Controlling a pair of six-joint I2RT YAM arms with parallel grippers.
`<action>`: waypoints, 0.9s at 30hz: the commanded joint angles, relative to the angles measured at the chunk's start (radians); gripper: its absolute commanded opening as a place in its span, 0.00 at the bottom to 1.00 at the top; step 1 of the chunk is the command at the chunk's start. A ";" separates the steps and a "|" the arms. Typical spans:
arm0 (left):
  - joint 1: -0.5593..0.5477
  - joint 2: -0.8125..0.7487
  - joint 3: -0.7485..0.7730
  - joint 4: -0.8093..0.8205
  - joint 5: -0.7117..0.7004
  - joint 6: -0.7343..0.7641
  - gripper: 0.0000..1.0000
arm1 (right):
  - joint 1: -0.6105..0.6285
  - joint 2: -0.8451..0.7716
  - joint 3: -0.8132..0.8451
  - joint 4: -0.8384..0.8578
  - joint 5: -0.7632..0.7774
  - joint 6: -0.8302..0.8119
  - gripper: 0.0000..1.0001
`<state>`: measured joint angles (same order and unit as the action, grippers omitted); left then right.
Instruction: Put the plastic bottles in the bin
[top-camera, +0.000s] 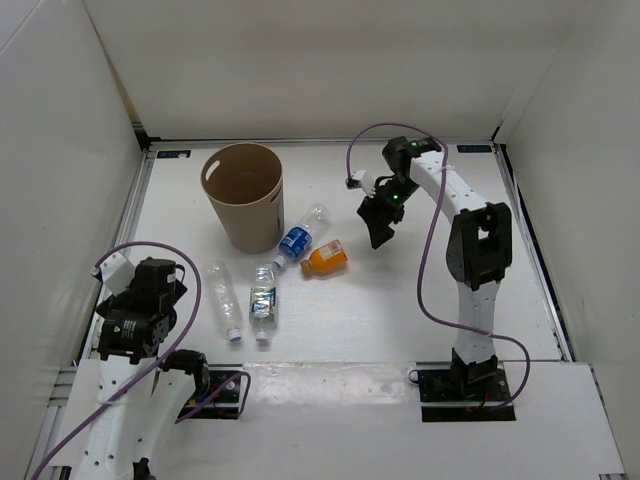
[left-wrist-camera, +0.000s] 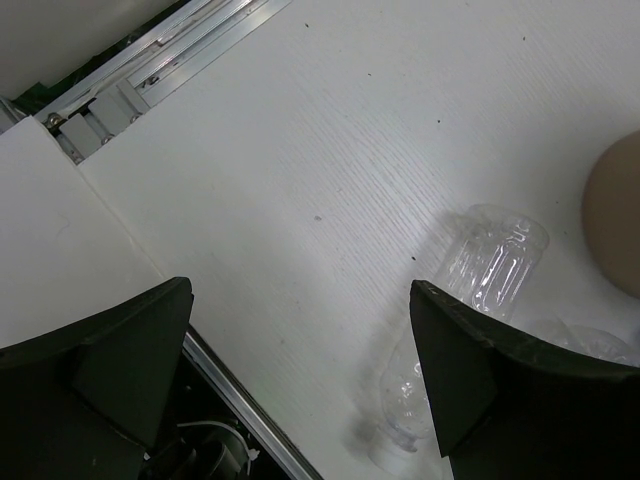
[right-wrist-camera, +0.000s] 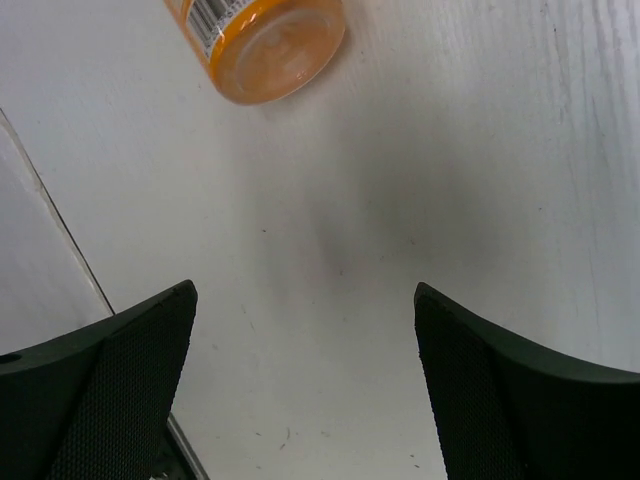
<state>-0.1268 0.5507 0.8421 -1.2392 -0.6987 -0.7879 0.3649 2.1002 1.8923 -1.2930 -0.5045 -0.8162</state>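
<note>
The tan bin (top-camera: 247, 216) stands upright at the back left. Four bottles lie on the table in front of it: a clear plain one (top-camera: 224, 300), one with a green-blue label (top-camera: 263, 303), one with a blue label (top-camera: 300, 237) against the bin's base, and an orange one (top-camera: 326, 258). My right gripper (top-camera: 380, 228) is open and empty, hovering just right of the orange bottle, whose base shows in the right wrist view (right-wrist-camera: 265, 35) beyond the gripper (right-wrist-camera: 305, 295). My left gripper (left-wrist-camera: 300, 290) is open and empty near the front left edge, with the clear plain bottle (left-wrist-camera: 480, 290) by its right finger.
White walls enclose the table on three sides. A metal rail (left-wrist-camera: 150, 60) runs along the table's left edge. The bin's side (left-wrist-camera: 615, 210) shows at the right of the left wrist view. Purple cables (top-camera: 430, 260) hang from both arms.
</note>
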 joint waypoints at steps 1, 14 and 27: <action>-0.005 -0.006 0.000 -0.011 -0.035 -0.022 1.00 | 0.019 -0.087 0.012 -0.039 -0.049 -0.115 0.90; -0.042 0.022 0.002 -0.017 -0.047 -0.027 1.00 | 0.155 -0.250 -0.255 0.213 -0.095 -0.541 0.90; -0.108 0.026 0.005 -0.055 -0.085 -0.077 1.00 | 0.220 -0.144 -0.239 0.313 -0.051 -0.638 0.90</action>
<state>-0.2207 0.5751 0.8421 -1.2709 -0.7448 -0.8345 0.5735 1.9217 1.6272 -0.9855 -0.5495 -1.4010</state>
